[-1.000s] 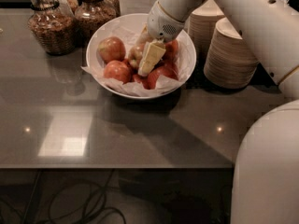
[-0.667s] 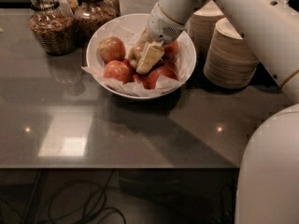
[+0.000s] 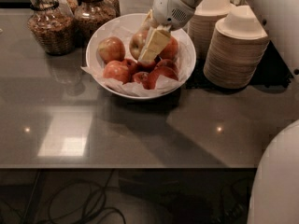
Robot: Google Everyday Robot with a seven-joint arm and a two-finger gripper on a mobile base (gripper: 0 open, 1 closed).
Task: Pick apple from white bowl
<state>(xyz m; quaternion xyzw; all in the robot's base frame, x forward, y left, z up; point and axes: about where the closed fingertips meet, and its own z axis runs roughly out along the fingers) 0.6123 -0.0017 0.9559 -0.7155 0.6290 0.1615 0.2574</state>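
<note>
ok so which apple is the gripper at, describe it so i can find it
Find the white bowl on the grey counter, between the glass jars and the stacked disposable bowls. The gripper reaches into its back half. The apple sits just picture-left of it and shows a yellow-green patch, unlike the redder apples in front.

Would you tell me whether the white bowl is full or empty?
Full: several apples fill the white bowl; the gripper sits among them.
</note>
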